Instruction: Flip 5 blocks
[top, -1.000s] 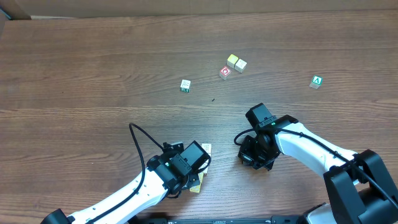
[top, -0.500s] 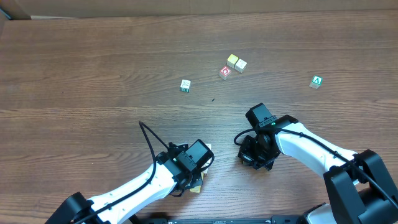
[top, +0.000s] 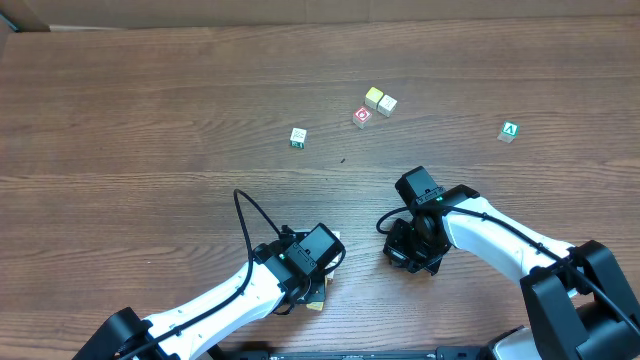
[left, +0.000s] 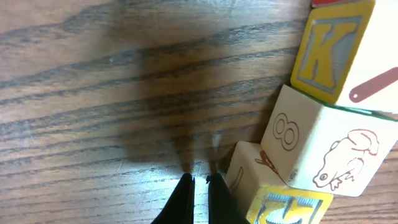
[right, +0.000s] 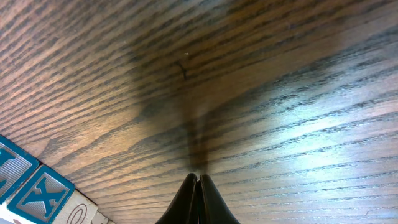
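Hovering shut, empty: left tool just beside blocks (near table front edge); right tool over open wood.

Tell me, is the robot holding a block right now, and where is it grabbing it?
No. The left end effector and the right end effector are both shut with nothing between their fingers.

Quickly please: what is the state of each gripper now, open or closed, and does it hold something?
Left gripper: closed, holding nothing.
Right gripper: closed, holding nothing.
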